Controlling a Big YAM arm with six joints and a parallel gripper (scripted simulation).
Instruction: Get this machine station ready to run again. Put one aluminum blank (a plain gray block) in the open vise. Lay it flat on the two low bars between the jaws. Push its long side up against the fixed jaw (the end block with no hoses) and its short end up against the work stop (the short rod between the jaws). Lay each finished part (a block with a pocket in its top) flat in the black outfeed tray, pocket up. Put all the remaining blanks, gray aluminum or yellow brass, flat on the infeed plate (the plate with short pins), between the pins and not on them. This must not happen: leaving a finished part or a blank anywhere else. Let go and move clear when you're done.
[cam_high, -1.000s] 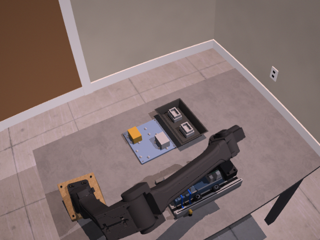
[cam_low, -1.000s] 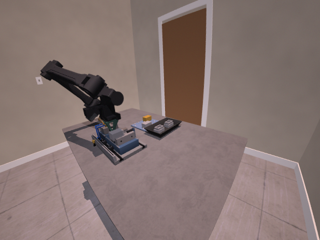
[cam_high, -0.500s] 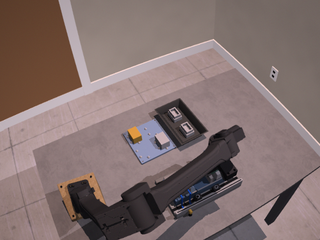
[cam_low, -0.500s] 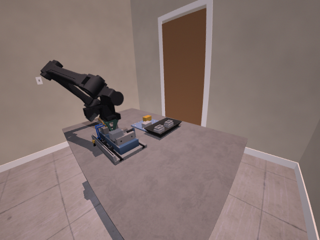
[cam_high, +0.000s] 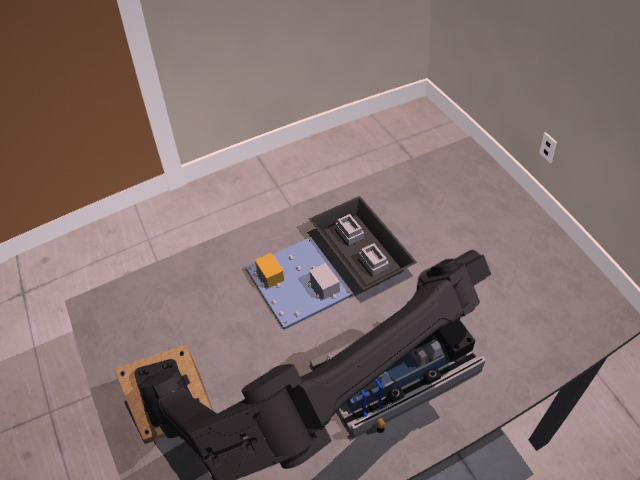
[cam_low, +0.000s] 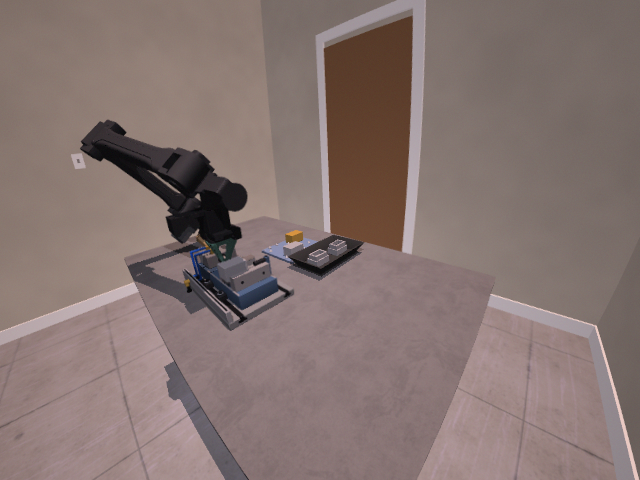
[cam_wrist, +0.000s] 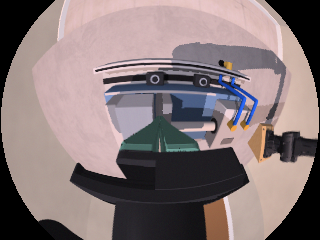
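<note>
Tool (cam_low: 223, 258) (cam_wrist: 159, 120) closed, nothing gripped. Gray blank (cam_low: 232, 269) (cam_wrist: 134, 113) in vise (cam_low: 256, 293) (cam_wrist: 187, 102), at 9 o'clock of tool in wrist cam; seating unconfirmed. Tray (cam_high: 388, 232) (cam_low: 326, 266) & infeed plate (cam_high: 289, 304) (cam_low: 272, 251) look done. Left: check seating, clear out.

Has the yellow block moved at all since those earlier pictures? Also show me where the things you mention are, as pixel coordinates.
No. The yellow block (cam_high: 268, 267) (cam_low: 294, 236) sits at the same corner of the blue plate (cam_high: 309, 304) (cam_low: 273, 251) in the top view, as before.
</note>
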